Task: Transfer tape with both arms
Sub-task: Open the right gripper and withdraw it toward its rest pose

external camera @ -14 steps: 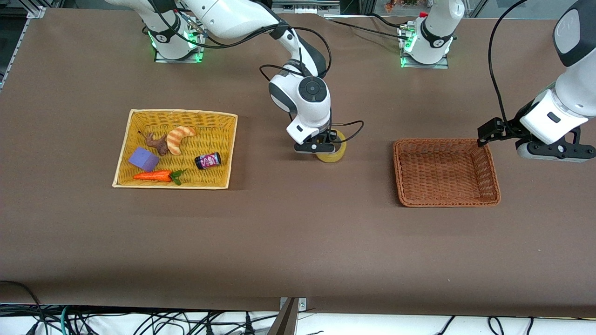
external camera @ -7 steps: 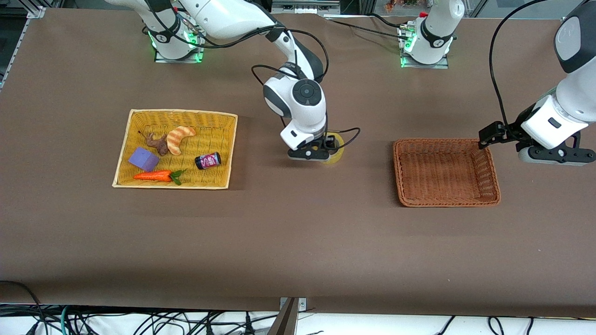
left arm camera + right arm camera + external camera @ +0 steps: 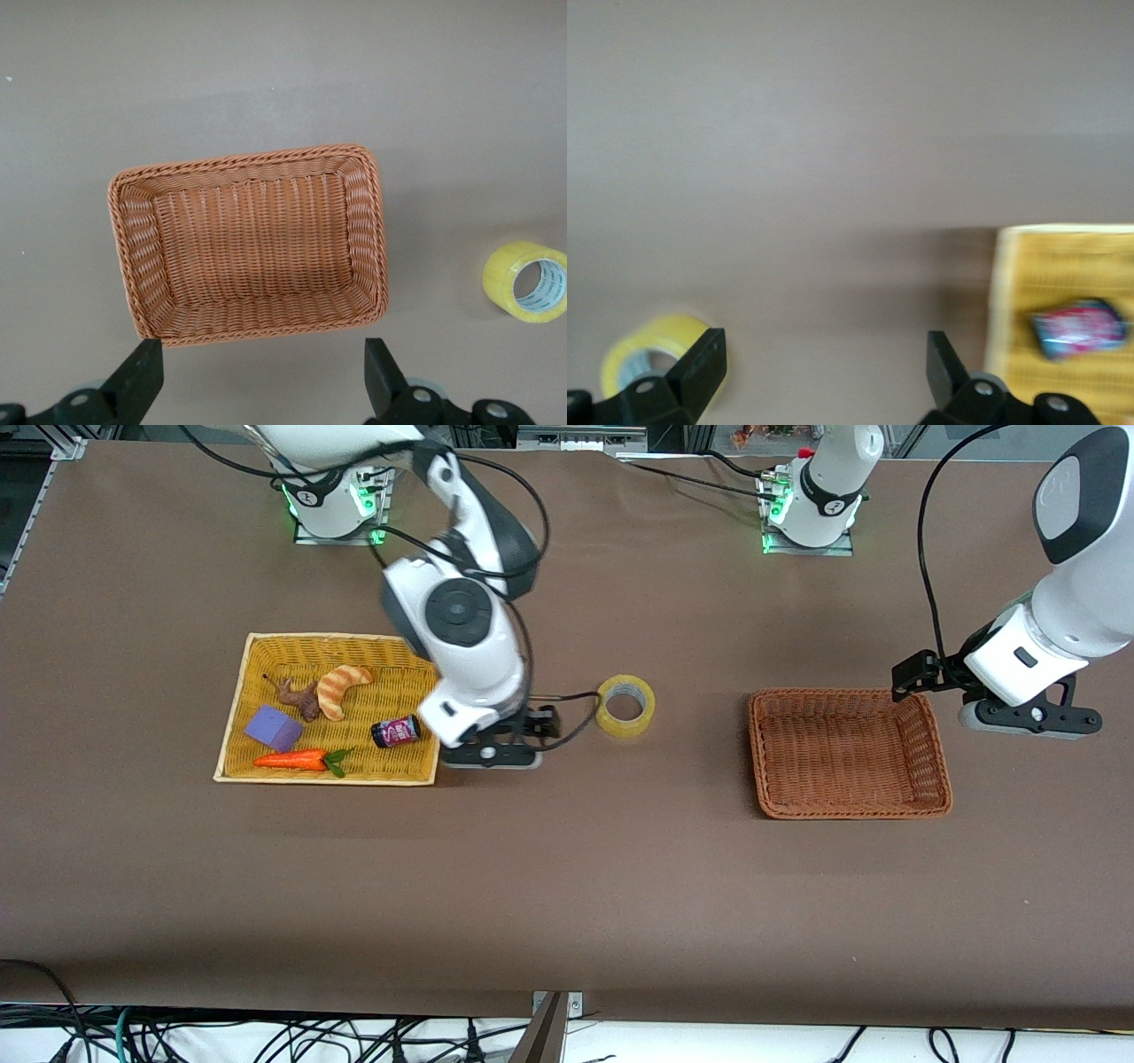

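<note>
Two woven baskets flank what we track: a yellow rectangular wicker tray (image 3: 266, 762) with toys and a small dark can (image 3: 396, 732) toward the right arm's end, an orange-brown wicker basket (image 3: 930, 753), empty, toward the left arm's. Between them, flat on the brown table (image 3: 567, 886), we see the translucent yellowish tape roll (image 3: 625, 705), grey core up, just released by the right gripper. Right gripper (image 3: 819, 372) hangs between tray and tape, jaws wide, empty. Left gripper (image 3: 261, 376) hovers by the basket's edge, jaws wide, empty.
</note>
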Controlling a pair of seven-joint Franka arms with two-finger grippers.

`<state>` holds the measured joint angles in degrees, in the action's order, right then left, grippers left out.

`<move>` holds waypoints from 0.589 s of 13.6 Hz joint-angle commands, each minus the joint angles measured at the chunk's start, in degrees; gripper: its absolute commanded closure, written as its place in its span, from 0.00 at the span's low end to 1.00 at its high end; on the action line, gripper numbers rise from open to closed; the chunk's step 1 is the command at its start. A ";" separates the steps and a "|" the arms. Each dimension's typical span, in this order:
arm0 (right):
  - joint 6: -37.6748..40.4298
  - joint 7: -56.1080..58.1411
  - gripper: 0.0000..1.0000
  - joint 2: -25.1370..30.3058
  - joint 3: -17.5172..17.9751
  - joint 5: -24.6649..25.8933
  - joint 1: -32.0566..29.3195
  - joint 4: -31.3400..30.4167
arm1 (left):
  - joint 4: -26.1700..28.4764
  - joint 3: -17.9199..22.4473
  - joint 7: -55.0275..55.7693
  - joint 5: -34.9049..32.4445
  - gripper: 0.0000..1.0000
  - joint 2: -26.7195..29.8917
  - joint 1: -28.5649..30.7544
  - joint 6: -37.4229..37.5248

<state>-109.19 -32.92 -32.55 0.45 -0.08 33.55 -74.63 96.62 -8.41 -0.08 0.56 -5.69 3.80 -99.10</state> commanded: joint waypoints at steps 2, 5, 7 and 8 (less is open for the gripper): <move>9.24 11.98 0.00 12.64 -2.11 -1.42 -3.83 -6.90 | -1.17 0.06 0.25 0.93 0.00 -0.38 0.07 1.18; 8.82 19.80 0.00 27.40 -1.68 -1.42 -10.84 -21.99 | -1.08 0.06 0.34 0.93 0.00 -0.29 0.07 1.36; 8.63 26.21 0.00 35.33 -1.42 -1.42 -15.86 -28.79 | -1.25 0.06 0.25 0.85 0.00 -0.46 0.24 1.19; 9.34 27.81 0.00 37.45 -0.11 -1.42 -19.01 -29.60 | -1.43 0.06 0.25 0.93 0.00 -0.64 0.42 1.10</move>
<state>-98.61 -9.24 -3.99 -1.98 -0.55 19.60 -95.33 96.61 -8.36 -0.08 0.56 -5.73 3.91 -98.89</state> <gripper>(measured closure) 0.000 0.000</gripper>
